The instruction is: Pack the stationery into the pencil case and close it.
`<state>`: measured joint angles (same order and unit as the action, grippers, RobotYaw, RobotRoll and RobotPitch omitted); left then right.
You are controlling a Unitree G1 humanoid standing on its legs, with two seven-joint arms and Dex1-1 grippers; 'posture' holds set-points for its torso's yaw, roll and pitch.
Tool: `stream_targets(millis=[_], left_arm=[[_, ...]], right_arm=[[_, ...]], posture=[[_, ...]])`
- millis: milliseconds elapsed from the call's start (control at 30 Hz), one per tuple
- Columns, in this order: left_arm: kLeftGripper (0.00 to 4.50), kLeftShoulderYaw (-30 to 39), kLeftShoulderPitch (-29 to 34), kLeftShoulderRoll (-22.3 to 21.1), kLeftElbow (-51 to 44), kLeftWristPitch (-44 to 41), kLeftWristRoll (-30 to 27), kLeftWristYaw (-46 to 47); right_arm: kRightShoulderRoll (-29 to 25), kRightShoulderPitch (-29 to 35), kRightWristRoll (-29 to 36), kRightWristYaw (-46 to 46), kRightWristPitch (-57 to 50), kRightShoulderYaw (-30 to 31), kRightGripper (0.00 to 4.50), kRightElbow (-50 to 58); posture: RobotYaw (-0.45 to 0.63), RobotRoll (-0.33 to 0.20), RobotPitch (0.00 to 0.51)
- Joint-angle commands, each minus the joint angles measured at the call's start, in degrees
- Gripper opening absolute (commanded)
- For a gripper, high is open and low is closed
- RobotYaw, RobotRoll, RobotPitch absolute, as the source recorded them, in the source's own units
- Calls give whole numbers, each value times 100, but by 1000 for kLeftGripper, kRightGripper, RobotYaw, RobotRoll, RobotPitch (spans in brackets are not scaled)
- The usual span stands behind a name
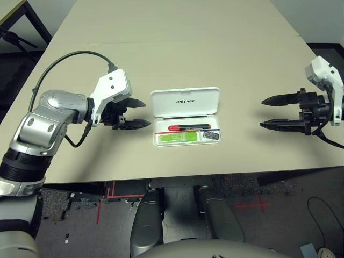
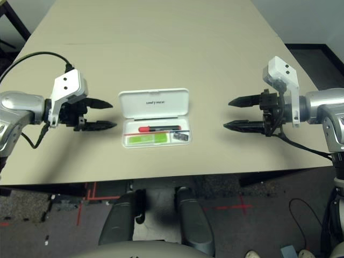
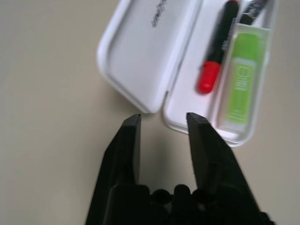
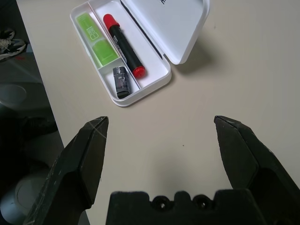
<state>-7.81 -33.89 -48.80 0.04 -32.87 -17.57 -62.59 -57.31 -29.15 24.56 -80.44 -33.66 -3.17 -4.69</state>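
The white pencil case (image 1: 185,109) lies open at the table's middle, its lid marked "UNITREE" tilted back towards the far side. In its tray lie the stationery: a red-and-black marker (image 1: 188,127), a light-green highlighter (image 1: 177,138) and a small dark grey piece (image 1: 211,136). My left gripper (image 1: 146,113) hovers just left of the case. Its fingers (image 3: 129,140) stand a little apart with nothing between them, pointing at the case's left end. My right gripper (image 1: 263,113) is well off to the right, wide open and empty, and points towards the case.
The beige table (image 1: 177,48) stretches far behind the case. Its front edge (image 1: 183,176) runs close to the case's near side. A black cable (image 1: 59,62) loops over my left forearm.
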Motion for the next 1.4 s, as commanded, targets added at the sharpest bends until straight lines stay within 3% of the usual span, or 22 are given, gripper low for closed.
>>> stream_targets(millis=[33,100,267,600,1133,1400], left_arm=[[767,1,-196,322,804,422,280,214],[15,-26,-290,506,1312,676,426,276],[15,-4,-521,831,2094,1053,616,340],[15,71,-757,975,2758,1440,810,368],[15,44,-1148,1603,3080,1630,934,486],[15,-27,-1108,1718,2755,1525,874,227]], right_arm=[[65,38,60,145,90,-106,4500,56],[83,12,68,201,71,-91,4500,59],[71,57,75,262,55,-71,4500,140],[51,197,87,357,60,-107,4500,246],[153,162,51,422,113,-6,4500,260],[136,198,61,414,98,-7,4500,285]], posture=[[-53,0,159],[-58,0,159],[-71,0,156],[-83,0,157],[-82,0,159],[-88,0,164]])
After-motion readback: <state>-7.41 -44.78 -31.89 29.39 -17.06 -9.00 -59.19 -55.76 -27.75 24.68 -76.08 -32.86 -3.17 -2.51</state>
